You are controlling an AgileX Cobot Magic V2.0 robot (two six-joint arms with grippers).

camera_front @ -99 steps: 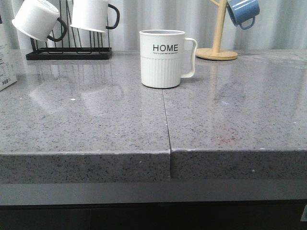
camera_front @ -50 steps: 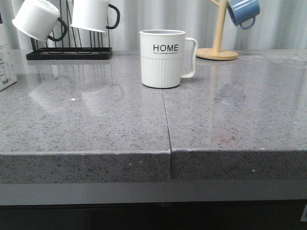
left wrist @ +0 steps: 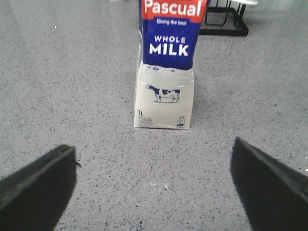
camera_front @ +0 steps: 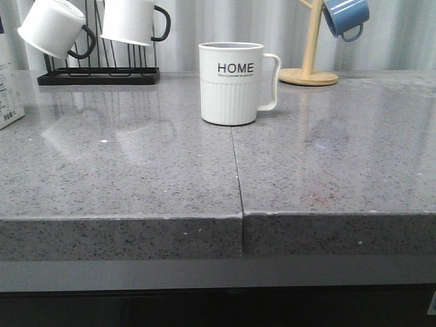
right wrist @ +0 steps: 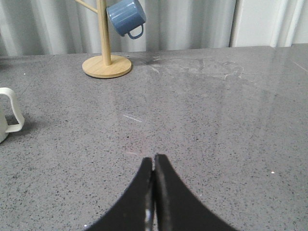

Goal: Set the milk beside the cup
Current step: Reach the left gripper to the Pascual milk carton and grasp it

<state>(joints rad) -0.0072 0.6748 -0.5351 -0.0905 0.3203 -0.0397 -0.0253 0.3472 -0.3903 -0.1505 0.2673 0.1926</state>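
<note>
Milk carton upright on countertop, well left of cup

We see the milk [left wrist: 166, 67] standing vertical, print facing the wide-open, empty left gripper [left wrist: 154, 180]; the cup [camera_front: 231, 83] stands mid-counter; right gripper [right wrist: 154, 185] apparently closed.

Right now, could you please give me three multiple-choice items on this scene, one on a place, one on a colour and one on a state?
1. Where does the milk stand?
A. upright on the counter, ahead of the left claw
B. inside the cup
C. on the wire rack

2. What colour is the mug hanging on the wooden stand?
A. red
B. blue
C. black

3. How is the right claw?
A. wide open
B. shut, empty
C. shut on the cup

Answers: 1 A, the left wrist view shows the carton between the spread fingers, untouched. 2 B, both views show it blue. 3 B, its fingers meet with nothing between.
</note>
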